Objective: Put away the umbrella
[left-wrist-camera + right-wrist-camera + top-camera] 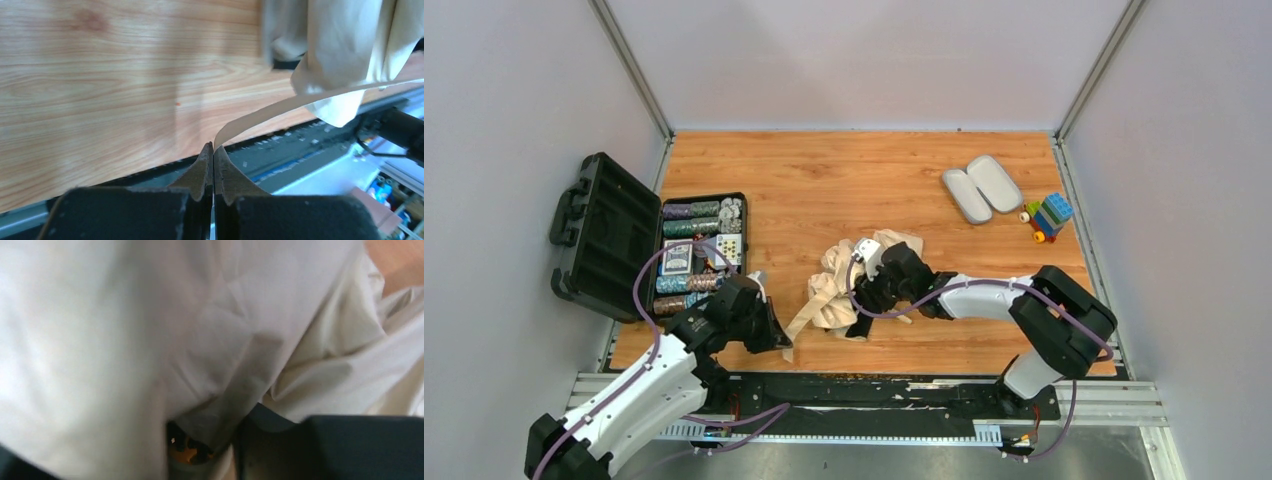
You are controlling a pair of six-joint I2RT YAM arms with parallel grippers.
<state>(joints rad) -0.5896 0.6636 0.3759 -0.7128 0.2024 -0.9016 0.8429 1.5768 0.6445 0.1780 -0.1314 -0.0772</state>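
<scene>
The umbrella (849, 280) lies collapsed near the front middle of the table (844, 180), its beige-tan fabric (340, 45) crumpled into soft matte folds; a flat, narrow strap (300, 102) of the same cloth curves away from the bundle toward the left arm. The left gripper (213, 150) has its jaws clenched flat together on the very end of that strap, holding it just above the table's front edge; in the top view it (782, 345) sits low and left of the bundle. The right gripper (861, 318) is pressed into the near side of the fabric; its wrist camera shows almost nothing but pale creased cloth close up, with one dark finger (280, 440) at the lower edge, so I cannot tell how its jaws stand.

The table is a warm orange wood-grain laminate; a black strip and metal rails run along its near edge. At the left edge stands an open black poker chip case (604, 235), hard and ribbed, its lid tilted back; rows of chips and a deck of cards fill the tray, with print too small to read. Far right lies a smooth lilac-grey oval hard case (981, 188), opened into two shells; just beside it sits a small toy brick vehicle (1049, 215) in blue, green, red and yellow.
</scene>
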